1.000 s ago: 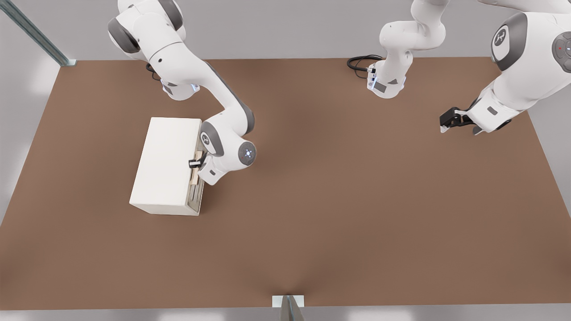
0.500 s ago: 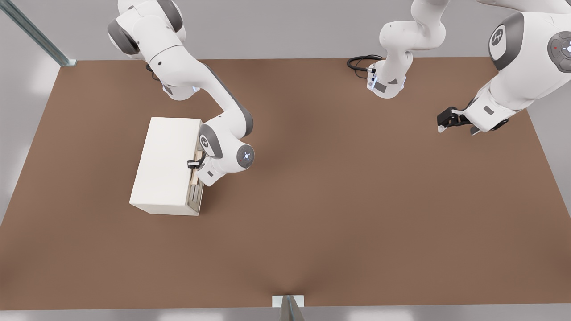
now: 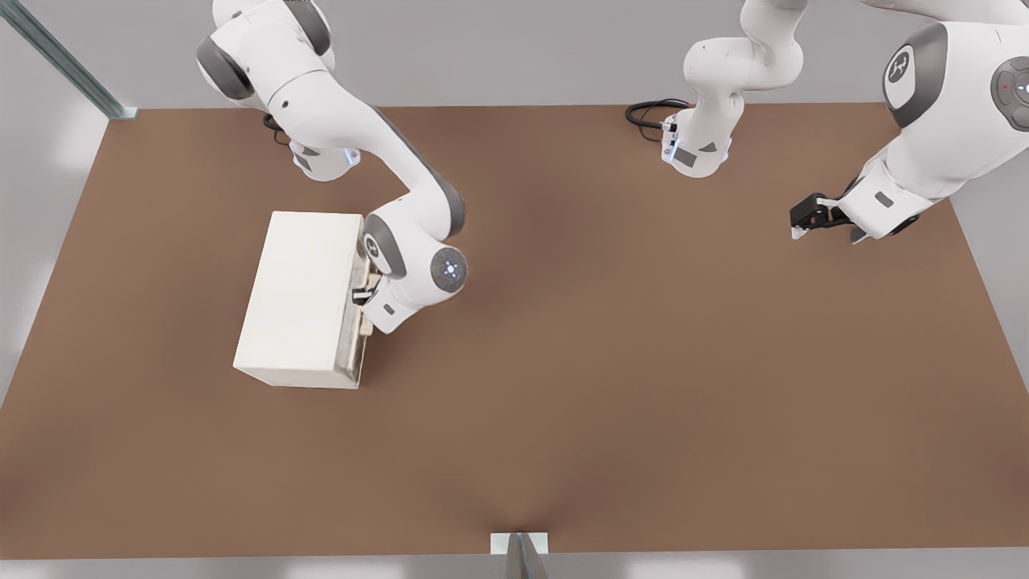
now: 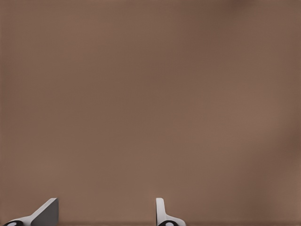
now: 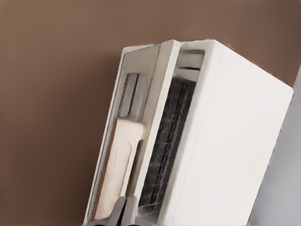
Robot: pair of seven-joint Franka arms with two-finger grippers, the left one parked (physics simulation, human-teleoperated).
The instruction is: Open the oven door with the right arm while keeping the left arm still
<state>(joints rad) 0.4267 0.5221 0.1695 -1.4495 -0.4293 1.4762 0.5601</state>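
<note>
The cream-white oven (image 3: 299, 297) stands on the brown table at the front view's left. Its greyish oven door (image 3: 354, 342) faces the front view's right and is tilted slightly ajar. In the right wrist view a gap between the oven door (image 5: 141, 89) and the box (image 5: 230, 141) shows the dark inside (image 5: 167, 146). My gripper (image 3: 363, 296) on the right arm (image 3: 410, 265) sits at the door's front, shut on the pale wooden handle (image 5: 120, 169). Its fingers (image 5: 117, 214) meet at the handle's end.
The other arm (image 3: 924, 153) hangs over the table's far right side with its black gripper (image 3: 812, 215) above the surface. A black cable (image 3: 651, 112) lies by that arm's base. A metal post (image 3: 521, 555) stands at the near table edge.
The gripper has shifted away from the oven's front toward the front view's right, bringing the handle with it. The door has gone from flush to slightly ajar.
</note>
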